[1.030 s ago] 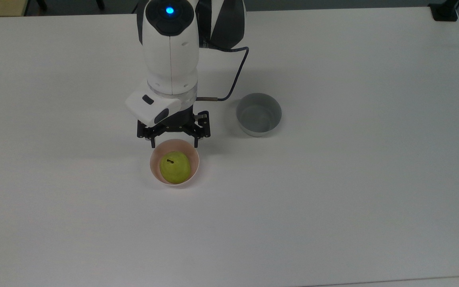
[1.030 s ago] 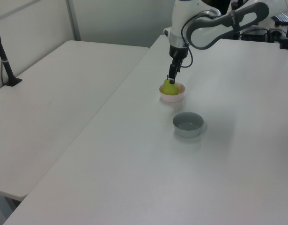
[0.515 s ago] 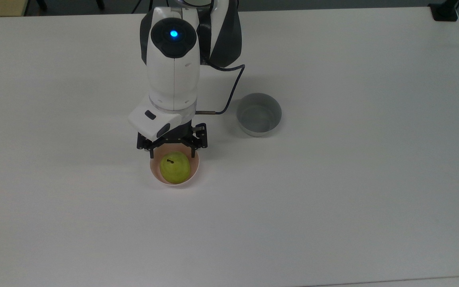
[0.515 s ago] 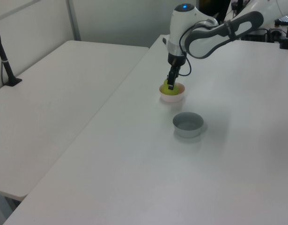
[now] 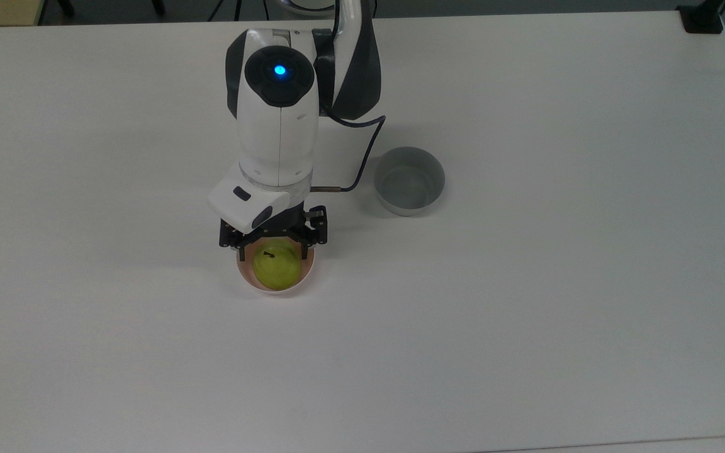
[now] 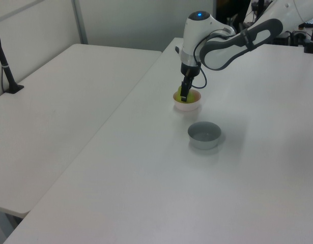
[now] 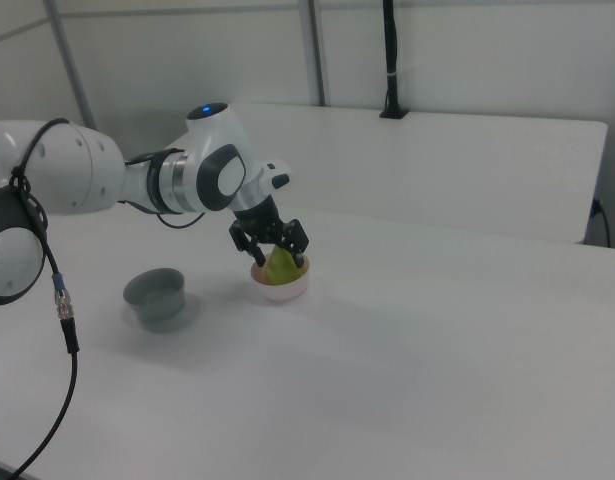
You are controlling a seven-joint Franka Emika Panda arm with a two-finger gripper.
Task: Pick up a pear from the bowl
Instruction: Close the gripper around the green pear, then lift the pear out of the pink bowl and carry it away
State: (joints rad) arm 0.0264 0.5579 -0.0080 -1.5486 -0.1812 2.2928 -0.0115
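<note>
Even, bright overhead light is washing the white surface [image 5: 526,314], casting only faint soft shadows; the side views are looking slightly hazy.

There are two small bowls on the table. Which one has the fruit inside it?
The pale pink bowl holds the pear, with the claw open around the fruit. The grey bowl, to the top view's right, holds nothing.

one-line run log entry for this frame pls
phase: pre-grasp | gripper: open, straddling pear | pear: in pink bowl | grey bowl: empty
</note>
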